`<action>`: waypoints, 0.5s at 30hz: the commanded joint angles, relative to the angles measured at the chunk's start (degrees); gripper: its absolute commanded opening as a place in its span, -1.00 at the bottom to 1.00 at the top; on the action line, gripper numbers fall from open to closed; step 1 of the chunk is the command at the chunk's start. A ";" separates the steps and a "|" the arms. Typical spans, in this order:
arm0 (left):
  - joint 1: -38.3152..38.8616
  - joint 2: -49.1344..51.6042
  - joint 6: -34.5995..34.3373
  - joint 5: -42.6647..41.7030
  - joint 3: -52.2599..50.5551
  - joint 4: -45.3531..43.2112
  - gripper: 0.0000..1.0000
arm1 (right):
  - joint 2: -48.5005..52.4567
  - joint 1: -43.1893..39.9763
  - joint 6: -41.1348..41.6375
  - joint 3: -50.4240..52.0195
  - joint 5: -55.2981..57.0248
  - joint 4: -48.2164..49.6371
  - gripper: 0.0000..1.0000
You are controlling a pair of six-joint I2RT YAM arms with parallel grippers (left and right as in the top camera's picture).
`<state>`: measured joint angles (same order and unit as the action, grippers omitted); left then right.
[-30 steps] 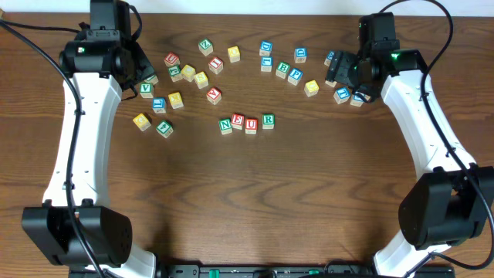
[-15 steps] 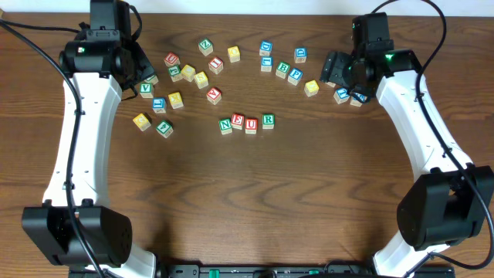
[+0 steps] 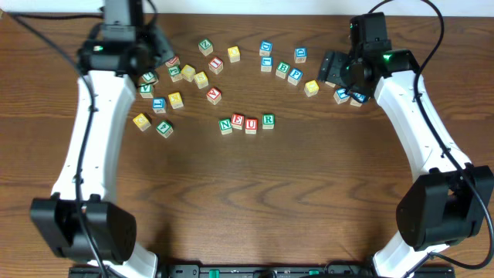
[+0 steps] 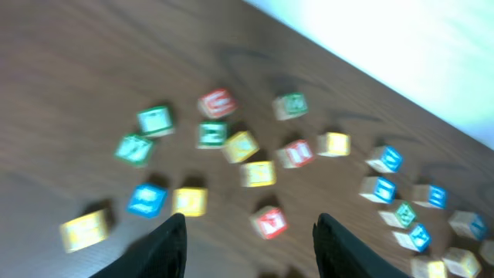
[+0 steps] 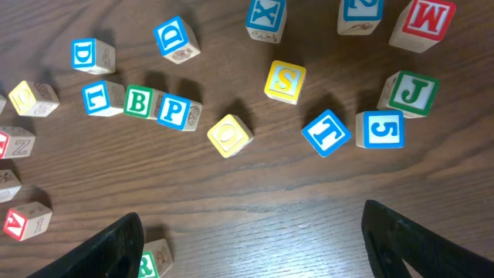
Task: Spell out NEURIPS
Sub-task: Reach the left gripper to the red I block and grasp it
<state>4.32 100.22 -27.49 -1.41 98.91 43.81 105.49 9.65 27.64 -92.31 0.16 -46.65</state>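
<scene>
Four cubes, N point(image 3: 225, 124), E point(image 3: 238, 120), U point(image 3: 252, 124) and R point(image 3: 268, 120), stand in a row at the table's middle. In the right wrist view a blue P cube point(image 5: 176, 112), a yellow S cube point(image 5: 285, 81) and a blue cube whose letter looks like I point(image 5: 326, 131) lie ahead of my right gripper point(image 5: 255, 259), which is open and empty. It hovers at the back right point(image 3: 328, 68). My left gripper point(image 3: 160, 55) is over the back-left cluster, open and empty point(image 4: 251, 255), and its view is blurred.
Other letter cubes lie scattered along the back: L point(image 5: 103, 98), B point(image 5: 139, 102), yellow O point(image 5: 230, 135), 5 point(image 5: 380, 129), J point(image 5: 413, 93), M point(image 5: 423, 23). Green, red, blue and yellow cubes crowd the back left point(image 3: 176, 99). The table's far edge point(image 3: 247, 11) runs behind them.
The left arm has swung back and to the right over its cluster. The right gripper has shifted slightly left. No cube has moved.
</scene>
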 commanded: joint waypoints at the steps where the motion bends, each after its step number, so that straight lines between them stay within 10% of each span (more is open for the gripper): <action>1: 3.78 4.50 -2.58 -0.52 -0.50 -3.48 0.04 | -0.33 0.59 0.15 -1.01 0.07 0.04 0.72; 15: 9.20 21.70 -10.91 2.08 -0.48 -23.69 0.21 | -0.33 0.57 -0.74 -1.01 -0.55 -2.67 0.75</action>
<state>12.58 119.74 -36.58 -0.69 98.83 22.02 105.49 9.89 27.59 -92.31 -0.23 -49.06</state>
